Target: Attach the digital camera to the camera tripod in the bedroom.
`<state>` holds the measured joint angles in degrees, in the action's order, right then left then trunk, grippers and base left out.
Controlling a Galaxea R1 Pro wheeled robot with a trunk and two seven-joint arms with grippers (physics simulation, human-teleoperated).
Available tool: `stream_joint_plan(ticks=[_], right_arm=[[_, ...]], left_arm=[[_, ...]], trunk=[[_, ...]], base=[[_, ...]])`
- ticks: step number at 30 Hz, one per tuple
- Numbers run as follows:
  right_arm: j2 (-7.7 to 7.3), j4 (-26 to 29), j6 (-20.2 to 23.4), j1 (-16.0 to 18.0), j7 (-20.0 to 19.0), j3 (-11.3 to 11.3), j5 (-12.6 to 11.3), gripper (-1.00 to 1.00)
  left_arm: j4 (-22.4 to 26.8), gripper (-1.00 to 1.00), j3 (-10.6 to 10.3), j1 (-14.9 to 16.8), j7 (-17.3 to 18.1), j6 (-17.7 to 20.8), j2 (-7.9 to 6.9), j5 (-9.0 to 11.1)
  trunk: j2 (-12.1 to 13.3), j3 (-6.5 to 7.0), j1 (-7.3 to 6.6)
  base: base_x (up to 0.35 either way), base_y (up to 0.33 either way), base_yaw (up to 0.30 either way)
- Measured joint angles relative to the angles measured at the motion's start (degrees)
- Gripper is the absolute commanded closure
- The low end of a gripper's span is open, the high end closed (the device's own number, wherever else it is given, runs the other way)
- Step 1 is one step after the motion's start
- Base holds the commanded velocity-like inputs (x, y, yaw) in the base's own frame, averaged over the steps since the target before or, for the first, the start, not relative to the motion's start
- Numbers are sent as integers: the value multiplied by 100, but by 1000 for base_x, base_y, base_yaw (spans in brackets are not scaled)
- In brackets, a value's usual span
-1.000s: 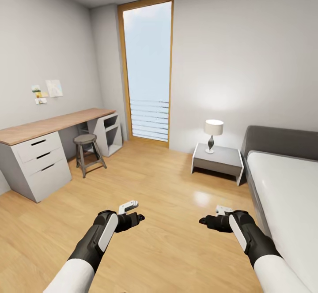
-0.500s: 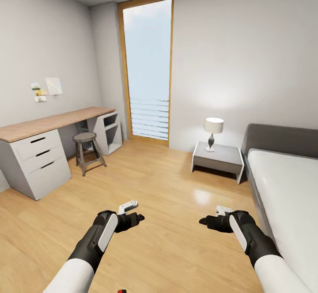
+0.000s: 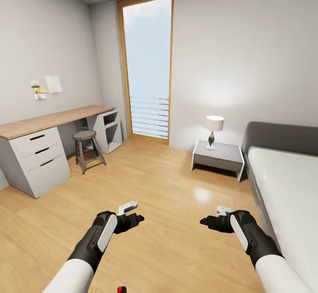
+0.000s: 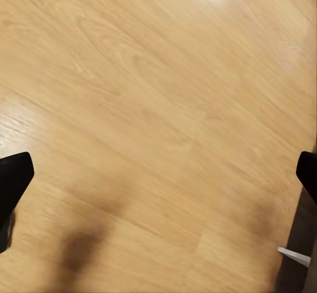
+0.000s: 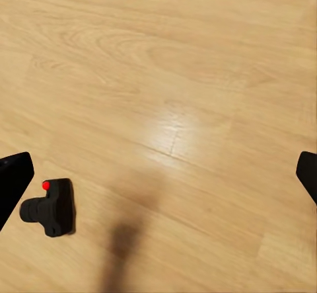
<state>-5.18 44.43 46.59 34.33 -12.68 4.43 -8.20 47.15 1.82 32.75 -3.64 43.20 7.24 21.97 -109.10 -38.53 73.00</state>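
Both my arms reach forward over the wood floor [image 3: 168,187] of the bedroom, low in the head view. Left gripper [image 3: 138,217] and right gripper [image 3: 204,220]: jaws spread wide, holding nothing. Digital camera [image 5: 51,207] lies on the floor, lower left of the right wrist view, red button up, well clear of my fingertips [image 5: 13,174].

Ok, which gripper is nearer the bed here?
Right. The right gripper hangs over the floor beside the bed; the left gripper is farther off, toward the desk side of the room.
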Motion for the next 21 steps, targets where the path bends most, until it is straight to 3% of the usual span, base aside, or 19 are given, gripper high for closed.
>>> stream_joint_plan(ticks=[4, 5, 21], right_arm=[[-1, 37, 76, -2, -1, 2, 2, -100], [6, 61, 120, -3, 9, -1, 17, -100], [52, 179, 154, 0, -2, 2, -21, -100]], left_arm=[[-1, -100, 7, -1, -1, 0, 0, 93], [-13, -100, 15, -1, -3, -7, -3, 201], [-99, -100, 19, -2, -48, -2, -181, 237]], trunk=[[-160, -72, 88], [-201, -90, 110], [-842, -377, 461]], base=[[0, 0, 0], [0, 0, 0], [0, 0, 0]])
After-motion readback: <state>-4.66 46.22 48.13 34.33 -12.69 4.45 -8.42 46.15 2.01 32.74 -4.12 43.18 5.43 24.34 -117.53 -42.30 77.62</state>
